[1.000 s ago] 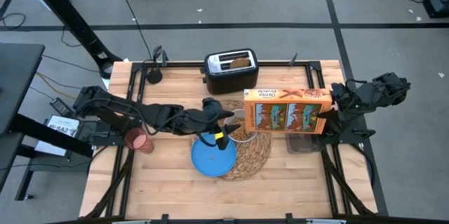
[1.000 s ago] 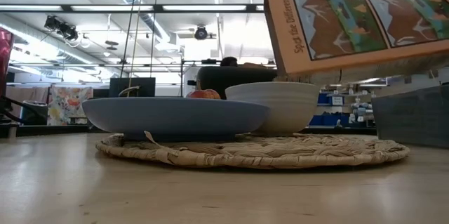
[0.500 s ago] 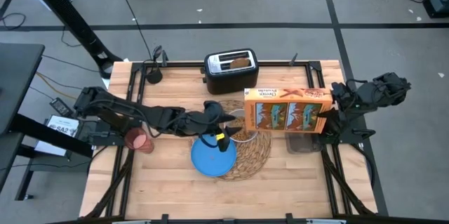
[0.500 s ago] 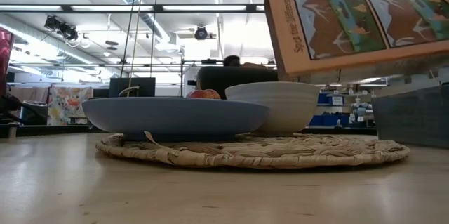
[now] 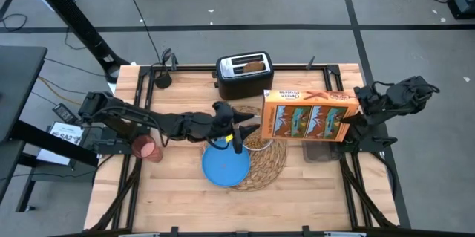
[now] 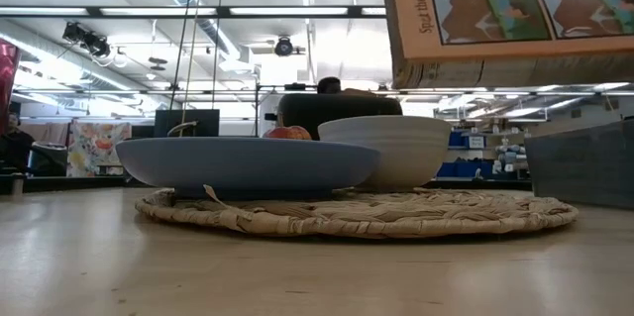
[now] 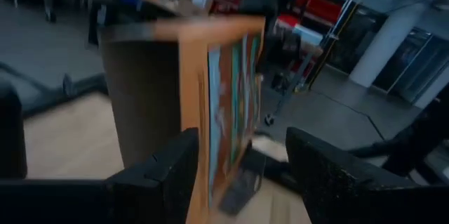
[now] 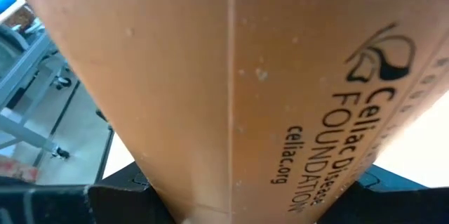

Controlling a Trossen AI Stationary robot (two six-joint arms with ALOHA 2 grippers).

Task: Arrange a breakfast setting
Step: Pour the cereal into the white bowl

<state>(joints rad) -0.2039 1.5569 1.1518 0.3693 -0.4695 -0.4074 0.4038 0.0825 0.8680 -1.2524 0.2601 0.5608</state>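
An orange cereal box (image 5: 306, 116) hangs on its side above the white bowl (image 5: 254, 142) and the dark tray (image 5: 320, 150); it also shows in the low view (image 6: 505, 9). My right gripper (image 5: 355, 114) is shut on its right end. My left gripper (image 5: 251, 128) is open and empty, just left of the box's left end, above the bowl. The bowl (image 6: 384, 150) and the blue plate (image 5: 225, 166) rest on the straw placemat (image 5: 271, 164). A red fruit (image 6: 289, 133) peeks behind the plate. The pink cup (image 5: 146, 148) stands at the left. Toast (image 5: 254, 65) sits in the toaster. My right gripper pinches the cereal box's right end (image 5: 346, 116) between its two fingers, coming level from the table's right. In the right wrist view the box (image 8: 231, 83) fills the picture and hides the contact. The box is lifted clear and lies lengthwise, pointing left.
The black toaster (image 5: 245, 76) stands at the far edge behind the placemat. The dark tray lies at the right, under the box's right half. Bare wood lies near the front edge and left of the plate.
My right gripper has raised the cereal box and tipped it nearer to level, so its left end has risen and shifted a little right. My left gripper has moved a little toward the far edge and the box, staying open.
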